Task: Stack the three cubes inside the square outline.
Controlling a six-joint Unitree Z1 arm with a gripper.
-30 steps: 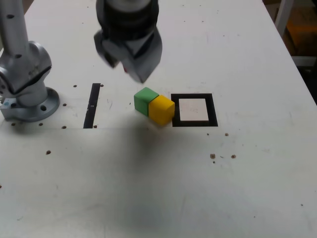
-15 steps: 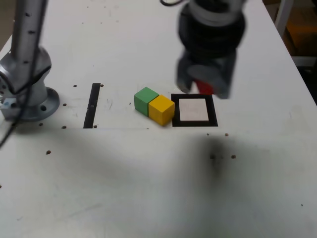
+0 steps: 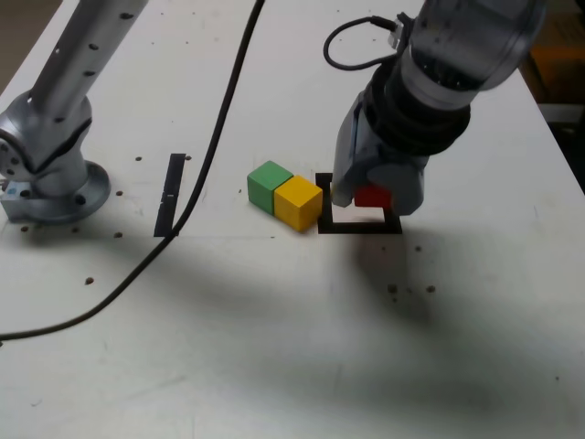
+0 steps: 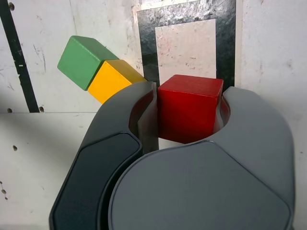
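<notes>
The gripper (image 3: 373,195) is closed on the red cube (image 4: 188,114), its jaws pressing the cube's two sides; it hangs low over the square outline (image 3: 325,226), and the wrist view shows the outline's white centre just beyond the cube; beside the gripper, toward the exterior view's left, the yellow cube (image 3: 298,202) touches the green cube (image 3: 269,185); both sit outside the outline on the white table (image 3: 274,329).

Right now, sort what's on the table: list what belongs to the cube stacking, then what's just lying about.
Belongs to the job:
- red cube, held in the gripper
- yellow cube
- green cube, touching the yellow one
- square outline

Just lying about:
- thin black strip
</notes>
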